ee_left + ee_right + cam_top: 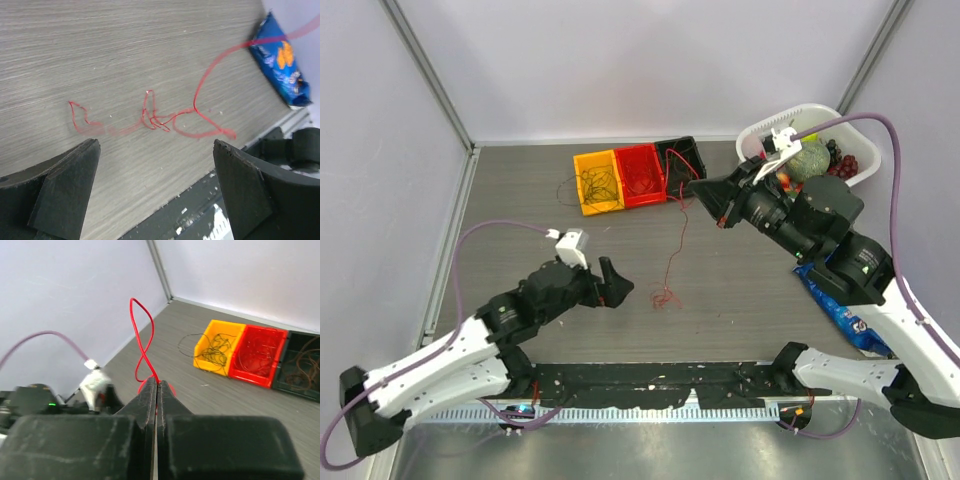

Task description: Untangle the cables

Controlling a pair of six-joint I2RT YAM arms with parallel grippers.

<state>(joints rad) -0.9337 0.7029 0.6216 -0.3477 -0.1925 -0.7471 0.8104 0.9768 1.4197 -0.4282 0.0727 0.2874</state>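
Red cable (669, 262) hangs pinched in the closed right gripper (708, 197), its curly end on the desk (520, 200) before the wide-open left gripper (619, 283).

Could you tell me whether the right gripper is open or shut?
Shut. In the right wrist view the right gripper has its jaws pressed together, pinching a red cable that loops up from between them.

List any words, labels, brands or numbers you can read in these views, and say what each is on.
No text can be read in any view.
Blue snack bag: orange and white print, too blurred to read.
Yellow bin, red bin, black bin: no labels visible on the faces shown.
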